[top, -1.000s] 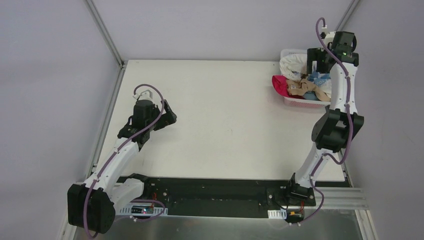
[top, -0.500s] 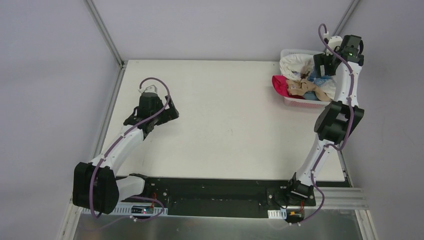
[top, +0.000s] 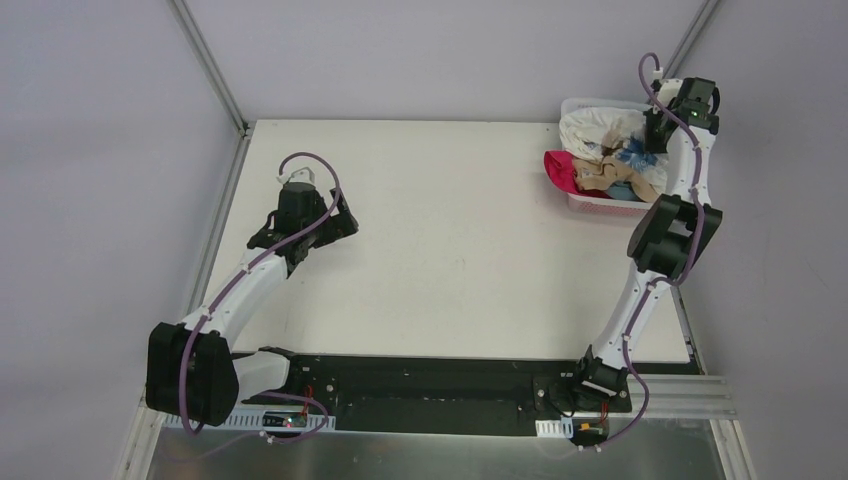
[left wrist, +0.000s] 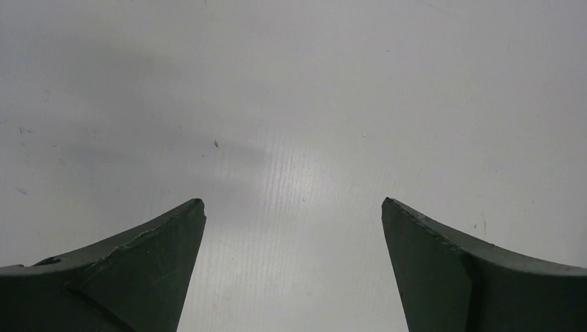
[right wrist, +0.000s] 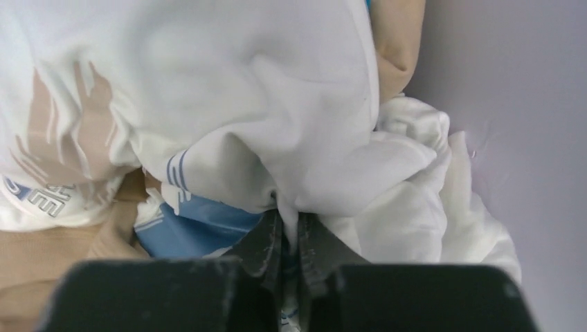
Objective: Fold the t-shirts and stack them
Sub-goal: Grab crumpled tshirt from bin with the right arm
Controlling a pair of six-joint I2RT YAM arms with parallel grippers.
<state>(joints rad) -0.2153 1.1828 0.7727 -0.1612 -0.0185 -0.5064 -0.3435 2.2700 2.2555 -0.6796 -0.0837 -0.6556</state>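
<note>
The t-shirts lie bunched in a white basket [top: 598, 206] at the table's far right. The white printed tee [top: 588, 128] is on top, with a magenta one [top: 559, 170] hanging over the left rim, a tan one [top: 616, 181] and some blue cloth [top: 632, 156]. My right gripper [top: 652, 134] is down in the basket. In the right wrist view the right gripper [right wrist: 291, 225] is shut on a pinched fold of the white tee [right wrist: 228, 90], with blue cloth [right wrist: 201, 232] and tan cloth [right wrist: 41, 256] beside it. My left gripper [top: 340, 222] hangs open over bare table [left wrist: 297, 83], the left gripper [left wrist: 293, 207] holding nothing.
The basket stands against the right wall, near the table's back right corner. Metal frame posts rise at both back corners. The black base rail with both arm mounts [top: 430, 385] runs along the near edge.
The right gripper has dropped into the basket and closed on the white tee's fold. The left arm shifted slightly early on, then held still with its gripper open.
</note>
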